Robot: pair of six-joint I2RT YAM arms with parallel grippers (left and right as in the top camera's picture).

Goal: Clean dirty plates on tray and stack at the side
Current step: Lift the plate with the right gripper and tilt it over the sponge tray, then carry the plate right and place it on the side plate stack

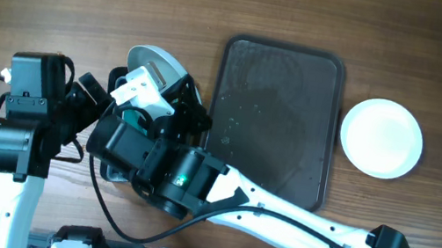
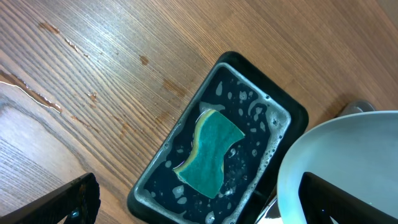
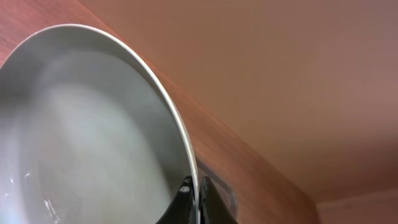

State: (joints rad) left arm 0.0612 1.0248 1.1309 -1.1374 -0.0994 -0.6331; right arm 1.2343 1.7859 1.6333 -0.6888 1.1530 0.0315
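Observation:
My right gripper [image 3: 198,194] is shut on the rim of a white plate [image 3: 81,130] and holds it tilted on edge. From overhead this plate [image 1: 159,63] is left of the dark tray [image 1: 275,119], under my right wrist. My left gripper [image 2: 208,205] is open and empty above a small black basin [image 2: 283,115] of soapy water holding a green sponge [image 2: 214,152]. The held plate's rim [image 2: 329,152] shows at the right of the left wrist view, beside the basin. A clean white plate [image 1: 381,138] lies right of the tray.
The dark tray carries no plates, only small specks and wet marks. Both arms crowd together left of the tray, hiding the basin from overhead. Water streaks [image 2: 31,90] lie on the wooden table.

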